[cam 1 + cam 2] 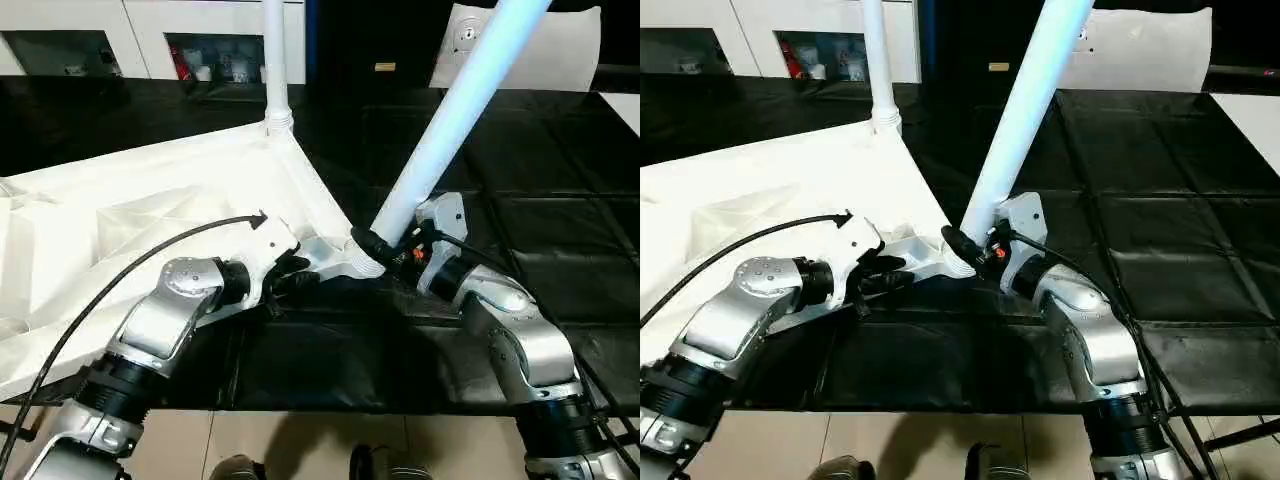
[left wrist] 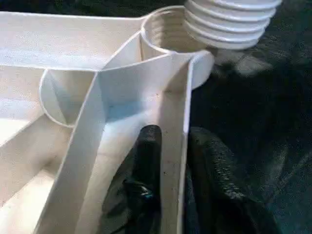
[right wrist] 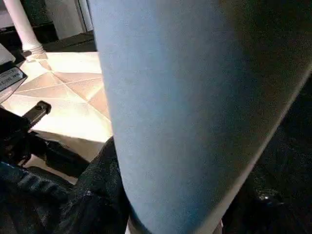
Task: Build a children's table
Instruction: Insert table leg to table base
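Observation:
The children's table top lies upside down on the black mat, ribbed side up. One white leg stands upright in the far corner socket. A second leg leans steeply, its threaded end just above the near corner socket and off to one side. My right gripper is shut on this leg low down. My left gripper is shut on the top's rim wall beside that socket, with one black finger inside the rim and the other outside.
The black mat stretches to the right and behind the top. A white cabinet with dark compartments stands at the back, and a white panel leans at the back right. Light floor shows below the mat's near edge.

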